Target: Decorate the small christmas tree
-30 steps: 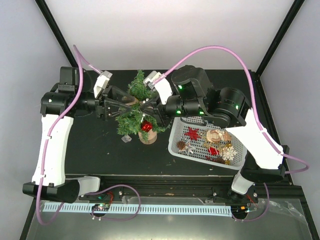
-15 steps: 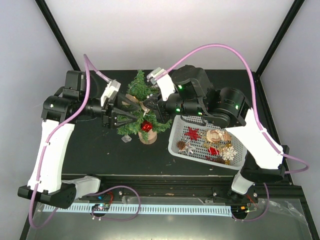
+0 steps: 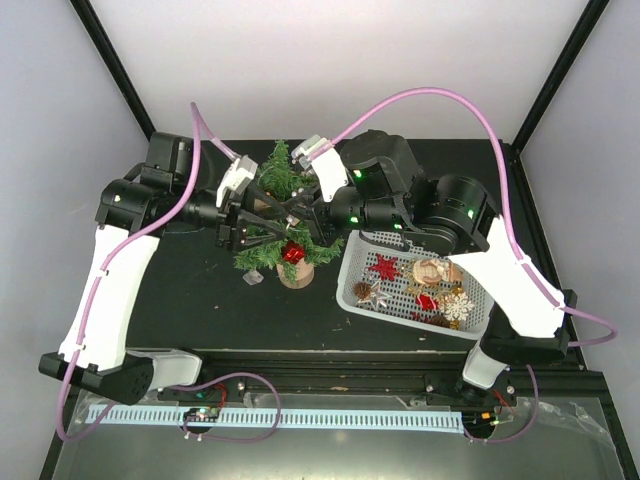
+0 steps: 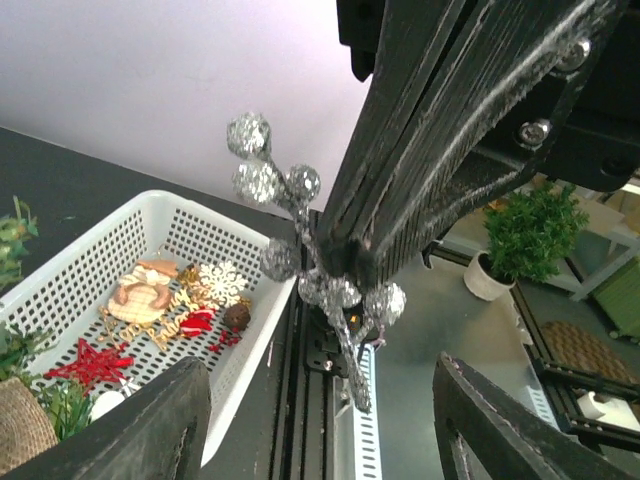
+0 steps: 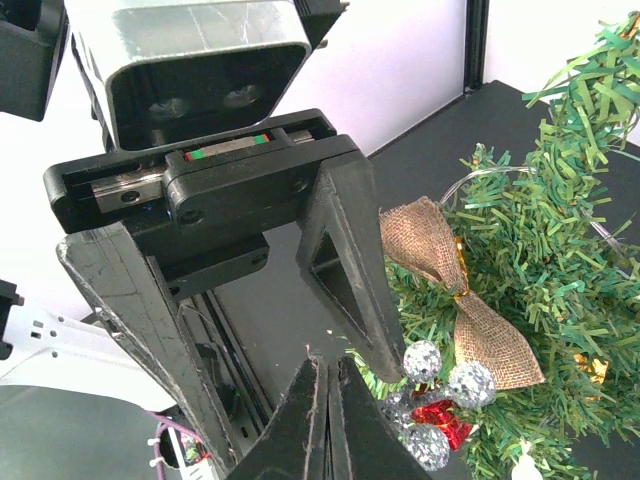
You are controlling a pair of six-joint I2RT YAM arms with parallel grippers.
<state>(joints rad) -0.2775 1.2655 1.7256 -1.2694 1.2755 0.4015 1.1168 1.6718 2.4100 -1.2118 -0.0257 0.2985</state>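
Note:
The small christmas tree (image 3: 278, 175) stands at the table's middle on its wooden stump (image 3: 296, 276); its branches also show in the right wrist view (image 5: 545, 250). It carries a burlap bow (image 5: 462, 295) and a red gift ornament (image 5: 442, 420). My right gripper (image 3: 298, 213) is shut on a silver glitter-ball sprig (image 4: 300, 265) beside the branches; the sprig's balls show in the right wrist view (image 5: 448, 395). My left gripper (image 3: 286, 217) is open, and its fingers (image 4: 150, 430) stand either side of the right gripper's tip (image 5: 325, 385) without touching the sprig.
A white perforated basket (image 3: 350, 292) right of the tree holds several ornaments: a red star (image 3: 385, 267), a white snowflake (image 3: 459, 307) and a pine cone. It also shows in the left wrist view (image 4: 245, 335). A small clear piece (image 3: 253, 279) lies by the stump.
My left arm has swung right and forward, bringing its open jaws around the right gripper's tip and the sprig. The right gripper has stayed by the tree.

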